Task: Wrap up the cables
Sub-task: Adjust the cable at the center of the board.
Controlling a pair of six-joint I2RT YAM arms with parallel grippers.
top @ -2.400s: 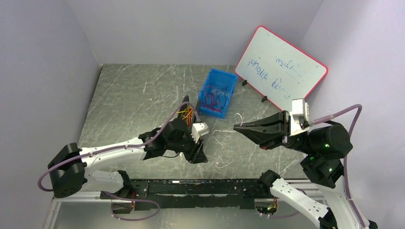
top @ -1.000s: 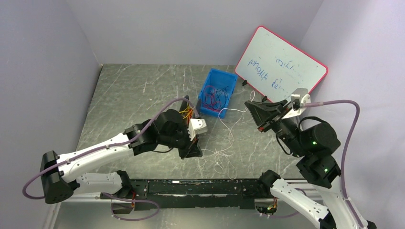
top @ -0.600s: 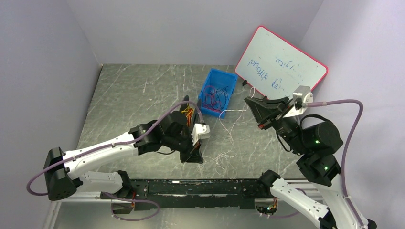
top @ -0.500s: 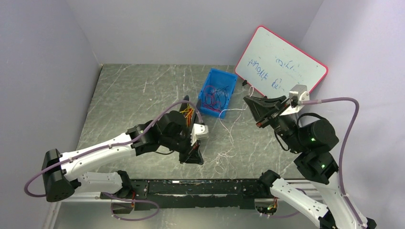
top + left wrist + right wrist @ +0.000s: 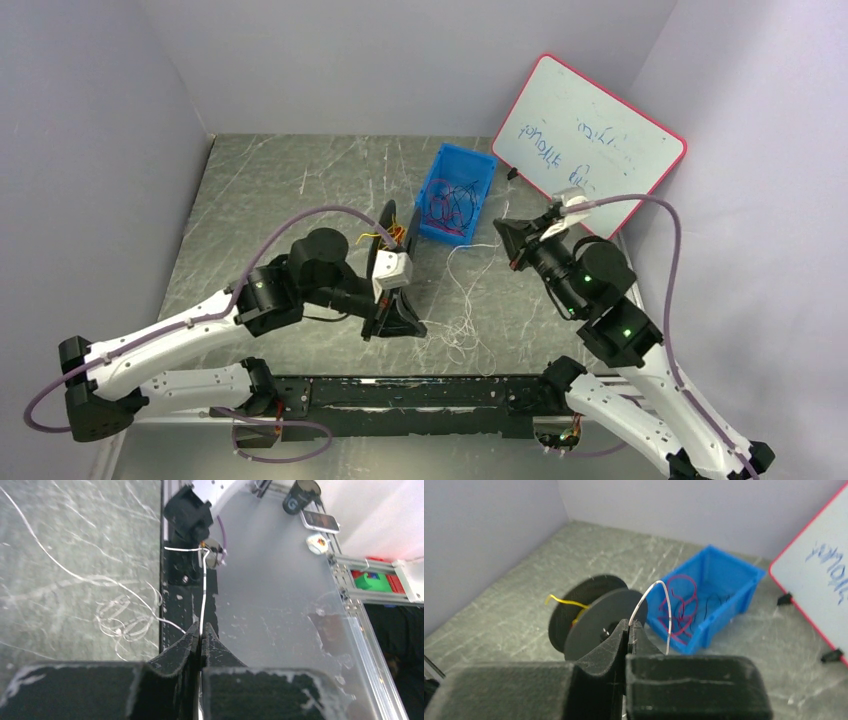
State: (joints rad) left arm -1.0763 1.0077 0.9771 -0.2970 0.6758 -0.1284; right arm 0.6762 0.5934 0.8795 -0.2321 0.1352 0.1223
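A white cable [image 5: 462,322] is lying in a loose tangle on the tabletop [image 5: 280,190], on the arms' side of the blue bin [image 5: 480,175] and well apart from it. From that tangle one strand is curving back up toward the bin's near end. Red and dark cables [image 5: 681,607] are lying coiled inside the bin. Yellow and red cables [image 5: 392,235] are sitting wound on a black spool [image 5: 594,612], which is standing on edge just beside the bin, on the side facing away from the whiteboard [image 5: 590,135].

The left hand [image 5: 201,630] is pinching a white strand with its fingers pressed fully together. The strand is running straight out from the fingertips over the black rail [image 5: 184,577] at the tabletop's near edge and bending sideways there. This hand is hanging near the tangle, well short of the bin on the arms' side.

The right hand [image 5: 629,626] is also clamping a white strand with no gap showing between its fingers. That strand is arching up from the tips and dropping down again in front of the bin. This hand is hovering just off the bin's near corner on the whiteboard side.

The whiteboard, red-framed and carrying blue writing, is leaning near the bin, on the side away from the spool.
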